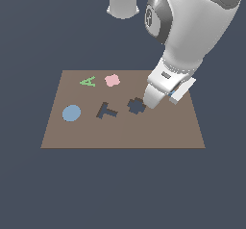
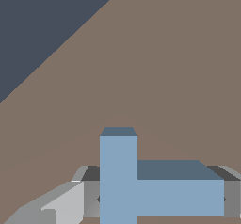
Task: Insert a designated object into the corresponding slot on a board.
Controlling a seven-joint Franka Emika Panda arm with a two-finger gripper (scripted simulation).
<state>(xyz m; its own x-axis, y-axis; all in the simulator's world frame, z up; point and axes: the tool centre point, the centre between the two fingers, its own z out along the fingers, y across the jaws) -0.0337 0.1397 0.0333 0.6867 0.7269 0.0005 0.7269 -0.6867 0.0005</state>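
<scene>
Exterior view: the flat brown board (image 1: 123, 132) carries a green A (image 1: 88, 82), a pink lobed shape (image 1: 112, 80), a blue disc (image 1: 71, 113), the dark T slot (image 1: 106, 111) and a lobed recess (image 1: 136, 106). The gripper (image 1: 153, 99) hangs near the board's right side, beside that recess.

Wrist view: grey fingers (image 2: 231, 198) clamp the smooth light-blue T block (image 2: 141, 190) above bare board, its edge nearby.
</scene>
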